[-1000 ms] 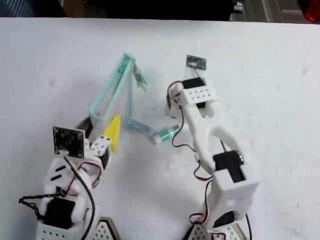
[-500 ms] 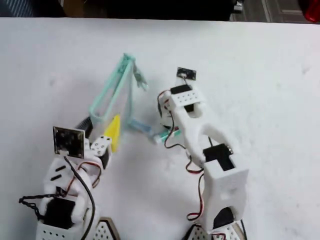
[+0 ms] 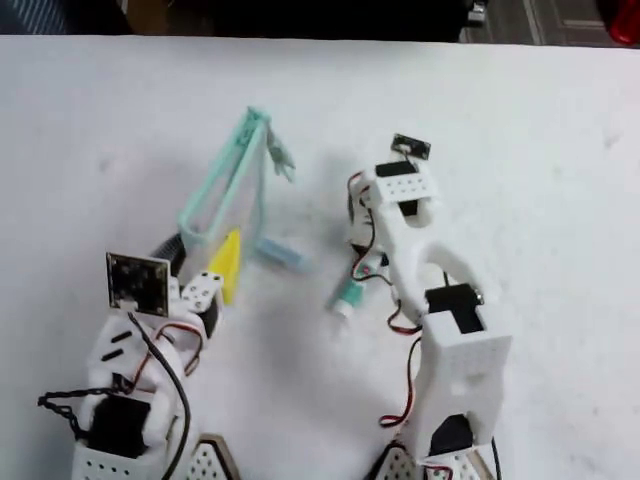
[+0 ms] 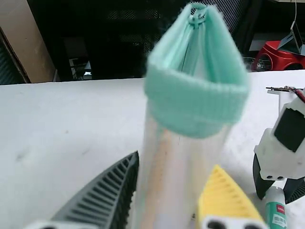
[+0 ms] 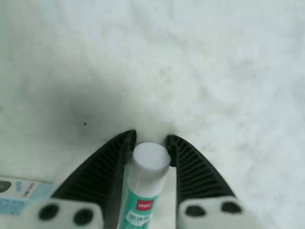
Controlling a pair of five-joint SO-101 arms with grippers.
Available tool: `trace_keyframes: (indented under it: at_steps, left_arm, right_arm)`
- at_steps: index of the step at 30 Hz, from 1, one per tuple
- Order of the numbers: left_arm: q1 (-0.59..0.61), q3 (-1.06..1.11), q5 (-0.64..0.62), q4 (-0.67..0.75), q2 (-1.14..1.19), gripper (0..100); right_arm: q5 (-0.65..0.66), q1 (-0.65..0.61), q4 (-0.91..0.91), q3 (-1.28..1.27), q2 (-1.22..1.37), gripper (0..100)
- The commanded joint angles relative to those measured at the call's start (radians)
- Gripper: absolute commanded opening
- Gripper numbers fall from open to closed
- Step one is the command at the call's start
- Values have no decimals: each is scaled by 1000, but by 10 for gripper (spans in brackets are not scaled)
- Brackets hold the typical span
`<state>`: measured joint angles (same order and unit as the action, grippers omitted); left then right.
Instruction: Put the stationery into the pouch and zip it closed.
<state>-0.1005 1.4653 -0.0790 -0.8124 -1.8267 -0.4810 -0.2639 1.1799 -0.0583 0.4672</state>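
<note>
Glue stick: white cap, teal-and-white label with a small red mark and tiny print, too small to read. It sat between the two black fingers of the right gripper, which were closed against its sides with the cap at their tips. Could not tell if it touched the white tabletop. In the high view it was just beside that arm, apart from the pouch. Pouch: clear walls, mint-green zip band, mouth gaping in a triangle, zip pull at the far corner. Left gripper, one grey finger and one yellow, was clamped on the pouch's near end. A pale long shape showed through the clear wall, too blurred to name. Light blue printed item lay on the tabletop between pouch and glue stick
</note>
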Motion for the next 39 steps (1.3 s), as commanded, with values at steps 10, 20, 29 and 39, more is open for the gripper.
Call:
trace_keyframes:
  at_steps: [10,20,29,39]
  left_arm:
    - [2,-3,2,23,-2,195]
    - [-50,3,9,18,-2,195]
    - [-56,3,9,18,-2,195]
    - [-54,3,9,18,-2,199]
  right_arm:
    - [5,15,16,37,-93,17]
    - [55,-4,27,84,-585,17]
    - [281,-166,-59,247,-877,17]
    - [486,-417,-298,256,-905,17]
